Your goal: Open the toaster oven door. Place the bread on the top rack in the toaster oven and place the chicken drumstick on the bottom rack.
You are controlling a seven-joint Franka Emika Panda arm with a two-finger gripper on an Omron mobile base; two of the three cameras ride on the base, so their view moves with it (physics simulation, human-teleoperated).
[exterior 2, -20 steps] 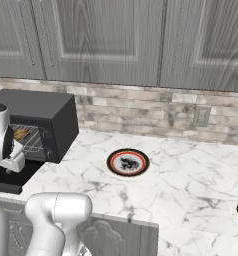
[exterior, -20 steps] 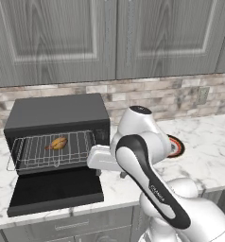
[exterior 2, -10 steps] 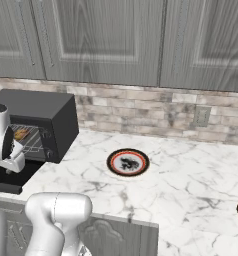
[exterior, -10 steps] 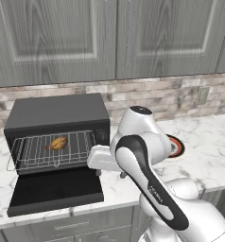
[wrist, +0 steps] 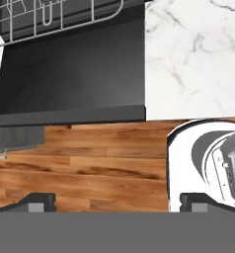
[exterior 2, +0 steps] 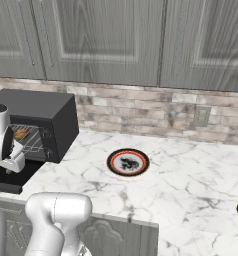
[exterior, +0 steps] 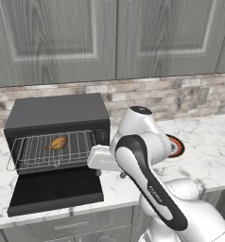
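The toaster oven sits at the left of the left base view with the toaster oven door dropped flat open toward the counter's front edge, and a wire rack is slid partway out with the chicken drumstick lying on it near the middle. In the hand view the gripper shows its two dark tips far apart at the bottom corners, jaws wide and holding nothing, looking past the door's lip to wood floor. A round plate rests on the marble counter at the centre of the right base view, well apart from the oven.
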